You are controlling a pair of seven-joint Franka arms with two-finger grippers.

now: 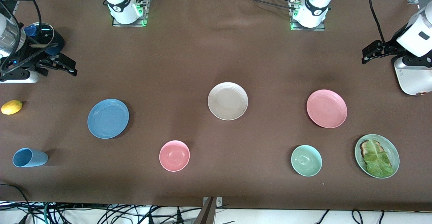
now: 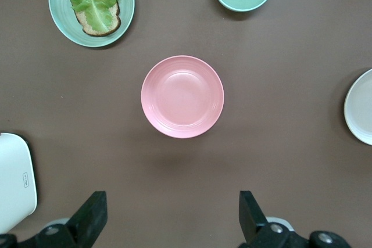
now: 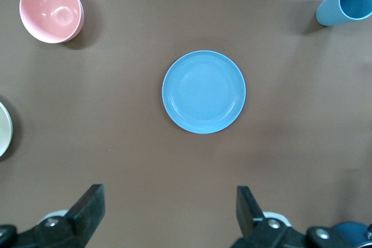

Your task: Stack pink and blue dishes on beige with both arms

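Brown table (image 1: pixel 189 55) bears separate plates; both claws, left claw (image 2: pixel 172 219) and right claw (image 3: pixel 168 216), gape empty, bases cropped.

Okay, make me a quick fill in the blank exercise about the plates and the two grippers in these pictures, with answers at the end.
1. The flat round beige plate lies between the flat pink plate and the flat ____ plate.
2. The left gripper, above the table near the pink plate, holds ____.
3. The right gripper has its fingers ____.

Answers: blue; nothing; open
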